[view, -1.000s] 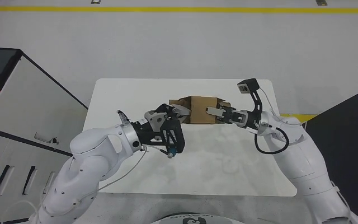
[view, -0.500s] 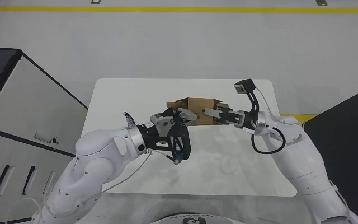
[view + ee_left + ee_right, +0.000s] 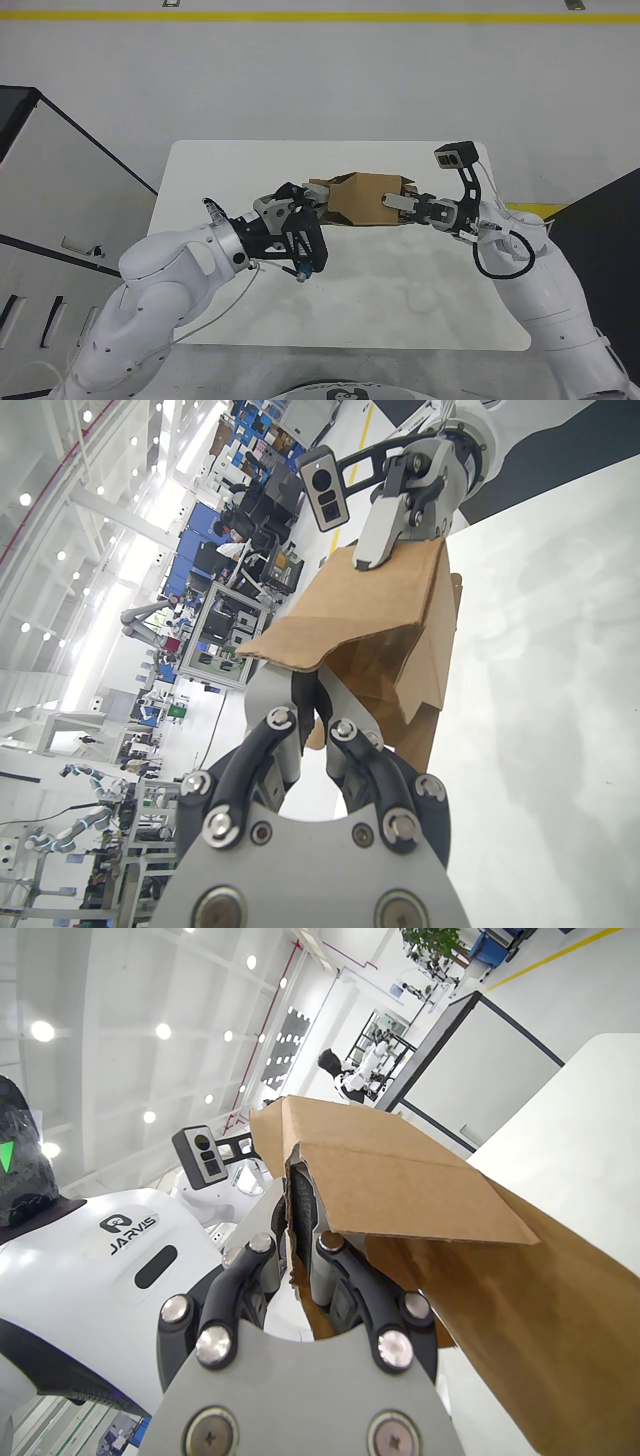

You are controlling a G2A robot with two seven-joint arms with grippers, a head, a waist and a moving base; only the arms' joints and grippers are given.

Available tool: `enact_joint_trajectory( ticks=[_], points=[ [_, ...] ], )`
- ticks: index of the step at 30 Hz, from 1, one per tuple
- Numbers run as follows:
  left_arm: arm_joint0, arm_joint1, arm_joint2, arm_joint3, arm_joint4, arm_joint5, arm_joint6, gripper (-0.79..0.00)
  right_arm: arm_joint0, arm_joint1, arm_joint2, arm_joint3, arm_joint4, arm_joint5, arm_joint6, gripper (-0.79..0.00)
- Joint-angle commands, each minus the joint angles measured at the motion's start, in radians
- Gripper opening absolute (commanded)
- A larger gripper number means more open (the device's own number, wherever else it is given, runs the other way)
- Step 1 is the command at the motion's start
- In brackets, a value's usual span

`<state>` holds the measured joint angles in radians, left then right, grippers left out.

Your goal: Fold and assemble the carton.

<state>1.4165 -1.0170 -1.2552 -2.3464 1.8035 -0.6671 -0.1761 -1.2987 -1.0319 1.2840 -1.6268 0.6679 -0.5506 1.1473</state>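
The brown corrugated cardboard carton (image 3: 365, 198), partly opened into a slanted tube with loose flaps at both ends, sits over the far middle of the white rectangular desk (image 3: 250, 170), held by the right arm. Its underside is clear of the desk. At its left end the left pincer (image 3: 312, 196) is shut empty, its fingertips against a flap. The left wrist view shows the left pincer's two fingers (image 3: 270, 700) nearly together under the curled edge of the carton (image 3: 360, 610), with nothing between the black pads. At the other end the right pincer (image 3: 396, 201) is clamped on the carton wall, one pale finger lying flat on the outer face. Its own wrist view has the torn edge of the carton (image 3: 400, 1178) running down between the narrowly set fingers (image 3: 295, 1198), one inside and one outside. The desk (image 3: 550, 650) lies bare beside the carton. Beyond the desk's far edge, a yellow line (image 3: 320, 16) crosses the grey floor.
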Motion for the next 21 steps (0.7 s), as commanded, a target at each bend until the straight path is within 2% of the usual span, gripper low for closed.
enact_joint_trajectory(
  ticks=[1, 7, 21],
  points=[
    [0.010, 0.001, -0.008, -0.004, 0.002, 0.003, 0.003, -0.785, -0.006, 0.001, 0.006, -0.002, 0.021, -0.012, 0.024, -0.785],
    [0.023, 0.002, -0.008, -0.004, 0.012, 0.012, 0.019, -0.785, -0.020, 0.003, 0.011, -0.013, 0.048, -0.036, 0.085, -0.785],
    [0.023, 0.001, 0.000, -0.004, 0.036, 0.026, 0.035, -0.785, -0.049, 0.018, 0.023, -0.076, -0.019, 0.006, 0.128, -0.785]
  ],
)
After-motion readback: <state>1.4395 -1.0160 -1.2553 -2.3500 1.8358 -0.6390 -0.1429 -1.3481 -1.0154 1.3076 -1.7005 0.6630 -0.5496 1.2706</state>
